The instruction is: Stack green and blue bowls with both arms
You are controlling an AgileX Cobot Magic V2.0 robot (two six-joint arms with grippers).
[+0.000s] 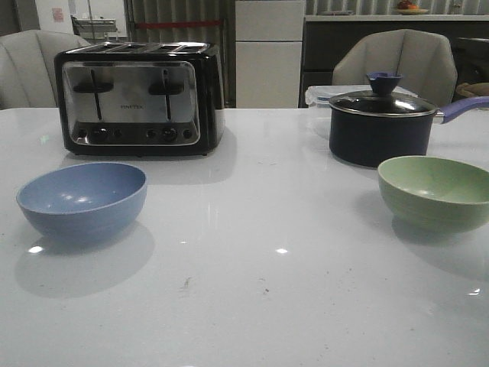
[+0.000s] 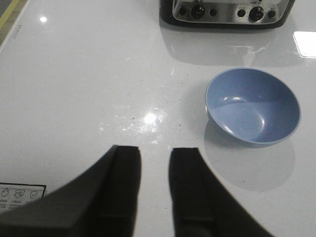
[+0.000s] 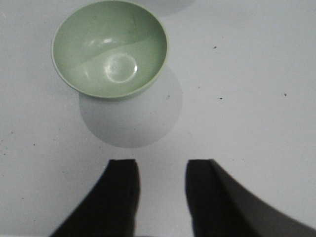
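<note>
Bare white table [image 1: 252, 306] fills the lower part of the front view, glossy with a few light reflections. Next back, the blue bowl [image 1: 82, 200] sits upright at the left of the frame and the green bowl [image 1: 435, 191] upright at the right edge, well apart from each other, both empty. Behind the green bowl stands a dark navy saucepan [image 1: 380, 128] with a glass lid and a purple handle, close to the bowl but not touching it. Behind the blue bowl, in the upper left, is a black and chrome four-slot toaster [image 1: 137, 99]. Chairs stand beyond the table.

Neither arm shows in the front view. From the left wrist, the left gripper [image 2: 155, 192] is open over bare table, holding nothing, the blue bowl [image 2: 253, 106] ahead of it. From the right wrist, the right gripper [image 3: 162, 197] is likewise open and empty, the green bowl [image 3: 109, 49] ahead of it.
</note>
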